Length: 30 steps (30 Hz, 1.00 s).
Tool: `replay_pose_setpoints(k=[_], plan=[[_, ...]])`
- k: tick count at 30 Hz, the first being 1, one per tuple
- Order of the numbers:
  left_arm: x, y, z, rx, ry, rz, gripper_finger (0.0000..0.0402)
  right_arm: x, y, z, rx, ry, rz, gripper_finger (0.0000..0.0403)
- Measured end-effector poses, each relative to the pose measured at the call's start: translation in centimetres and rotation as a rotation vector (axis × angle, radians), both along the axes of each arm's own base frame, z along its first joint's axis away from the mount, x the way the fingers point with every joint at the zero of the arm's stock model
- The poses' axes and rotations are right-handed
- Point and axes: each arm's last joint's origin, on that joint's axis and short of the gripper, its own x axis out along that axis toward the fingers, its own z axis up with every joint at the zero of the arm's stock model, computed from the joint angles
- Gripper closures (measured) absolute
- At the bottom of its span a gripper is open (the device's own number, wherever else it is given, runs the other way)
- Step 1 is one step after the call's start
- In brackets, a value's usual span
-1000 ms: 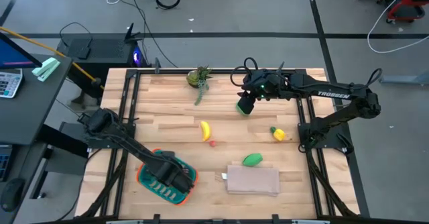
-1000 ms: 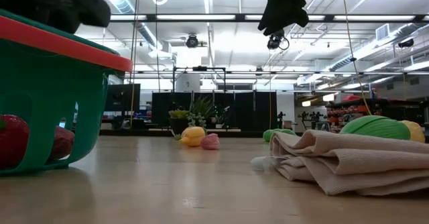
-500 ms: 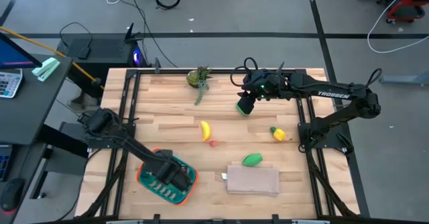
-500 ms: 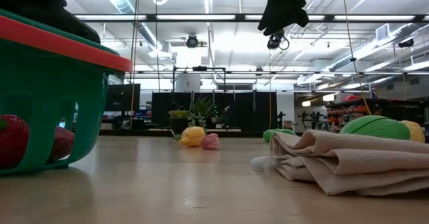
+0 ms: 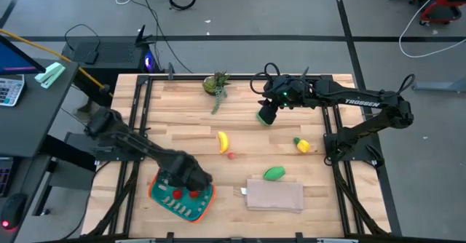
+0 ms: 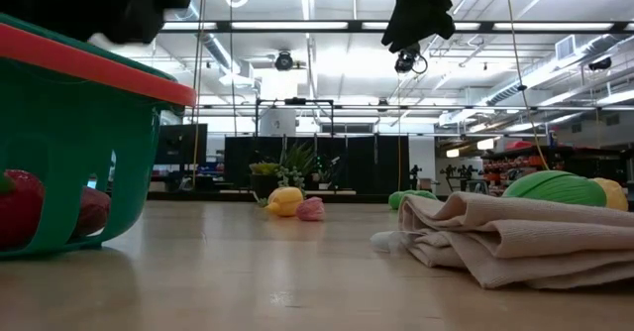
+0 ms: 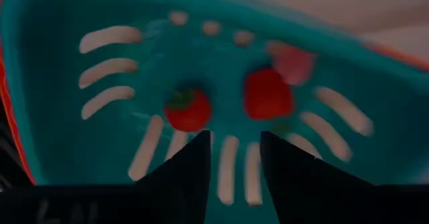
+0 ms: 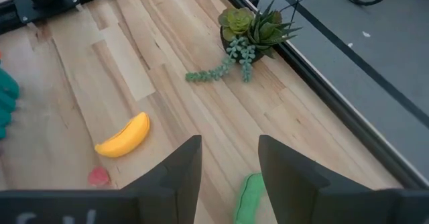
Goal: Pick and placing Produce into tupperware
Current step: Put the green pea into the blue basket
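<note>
The tupperware (image 5: 154, 193), a teal tray with an orange rim, stands at the near left. Two tiny red pieces (image 7: 188, 110) (image 7: 268, 93) lie on its ridged floor. My left gripper (image 7: 234, 160) hangs open just above them, holding nothing. A yellow banana (image 5: 223, 141) and a tiny red piece (image 5: 231, 155) lie mid-table. A green piece (image 5: 274, 173) and a yellow piece with a green top (image 5: 301, 145) lie to the right. My right gripper (image 5: 267, 114) hovers open high over another green piece (image 8: 249, 197).
A folded beige cloth (image 5: 274, 196) lies near the front edge, right of the tray. A green potted plant with a trailing stem (image 5: 216, 84) stands at the far edge. Black frame rails run along the table's left and right sides.
My left gripper has risen out of the tupperware and drawn back a little toward the far edge. The two red pieces on the tray floor, covered by it before, now show from above. My right arm has kept still.
</note>
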Motion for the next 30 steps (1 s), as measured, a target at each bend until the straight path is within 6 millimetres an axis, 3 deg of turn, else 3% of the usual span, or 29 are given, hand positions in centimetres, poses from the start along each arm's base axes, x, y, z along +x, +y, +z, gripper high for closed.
replay_pose_setpoints(k=[8,15,20,24,30], plan=[[0.3,4.8,4.3,0.099,-0.227,0.004,0.0278,0.0,0.0,0.0,0.034,-0.010,-0.010,0.0247],[1.9,10.0,4.7,0.191,-0.324,-0.208,0.0289,-0.4,0.6,-0.6,0.207,0.022,0.052,0.0247],[3.6,14.1,4.8,0.250,-0.447,-0.221,0.0284,-0.9,0.9,-1.5,0.224,0.132,0.147,0.0247],[4.2,16.6,5.1,0.283,-0.507,-0.159,0.0278,-0.4,0.8,-4.2,0.269,0.223,0.201,0.0247],[4.2,18.3,5.1,0.257,-0.521,-0.115,0.0267,1.7,-1.3,-9.3,0.337,0.307,0.085,0.0247]])
